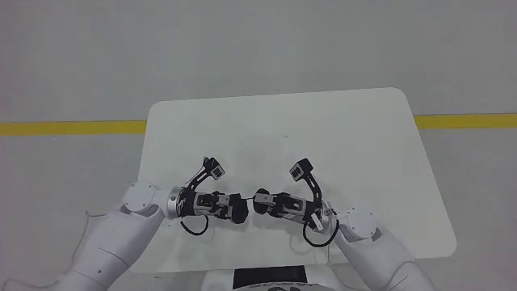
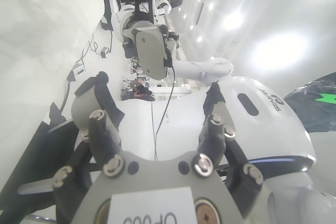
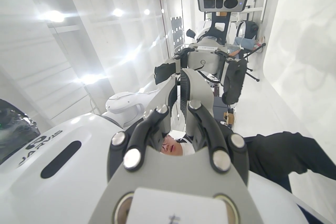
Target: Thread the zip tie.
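- Judging a zip tie light, springy, slick: pinch near the tail.
- Left gripper [image 2: 157,82] spread; right gripper [image 3: 179,83] clenched, on what I cannot tell.

White table [image 1: 363,129], grey floor [image 1: 81,48], yellow floor lines [image 1: 65,128], bright ceiling lights [image 2: 278,49].

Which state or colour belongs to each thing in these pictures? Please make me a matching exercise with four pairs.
Things:
1. left gripper
2. right gripper
3. table
4. floor line

States or colours:
A. yellow
B. open
C. white
D. shut

Pairs: 1-B; 2-D; 3-C; 4-A
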Tool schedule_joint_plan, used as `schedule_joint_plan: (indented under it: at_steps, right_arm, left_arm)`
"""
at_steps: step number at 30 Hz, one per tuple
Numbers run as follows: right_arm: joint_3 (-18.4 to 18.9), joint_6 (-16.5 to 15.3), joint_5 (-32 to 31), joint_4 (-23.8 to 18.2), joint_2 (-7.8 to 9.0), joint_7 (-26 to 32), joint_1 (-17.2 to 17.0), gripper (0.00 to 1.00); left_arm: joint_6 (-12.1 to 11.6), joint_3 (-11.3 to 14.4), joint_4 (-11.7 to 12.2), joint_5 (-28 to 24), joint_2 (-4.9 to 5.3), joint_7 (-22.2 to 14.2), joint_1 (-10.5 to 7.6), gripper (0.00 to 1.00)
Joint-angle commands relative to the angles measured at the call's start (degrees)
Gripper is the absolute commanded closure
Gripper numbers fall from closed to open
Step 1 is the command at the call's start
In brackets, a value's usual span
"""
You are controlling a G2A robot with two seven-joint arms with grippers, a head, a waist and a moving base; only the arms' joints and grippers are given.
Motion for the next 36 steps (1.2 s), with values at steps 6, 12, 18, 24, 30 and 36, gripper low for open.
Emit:
schedule_joint_plan:
  at_steps: [6,12,18,24,30,36]
  right_arm:
    - [-0.5,0.0,-0.1,0.2,-0.14,0.1,0.2,1.00]
    - [-1.0,0.0,-0.7,0.8,-0.10,0.3,0.4,1.00]
    - [-0.8,0.3,-3.3,0.8,0.21,-0.8,0.5,1.00]
    - [-0.1,1.2,-8.4,-0.3,0.75,-2.6,0.0,1.00]
    - [0.1,0.2,-7.8,-1.0,0.96,-4.1,-0.9,1.00]
    - [-0.1,0.0,-5.9,-0.3,0.89,-6.4,-1.2,1.00]
  left_arm:
    - [-0.2,0.9,0.1,-0.3,0.02,0.0,-0.36,0.27]
    - [-0.4,1.3,0.4,-0.5,0.11,0.2,-0.61,0.35]
    - [-0.6,1.4,0.7,-0.7,0.26,0.5,-0.64,0.48]
    - [-0.6,1.4,0.9,-0.1,0.46,1.1,-0.51,0.58]
    - [-0.6,1.6,0.9,0.1,0.57,1.6,-0.50,0.58]
    - [-0.6,2.0,1.1,0.0,0.60,2.0,-0.47,0.61]
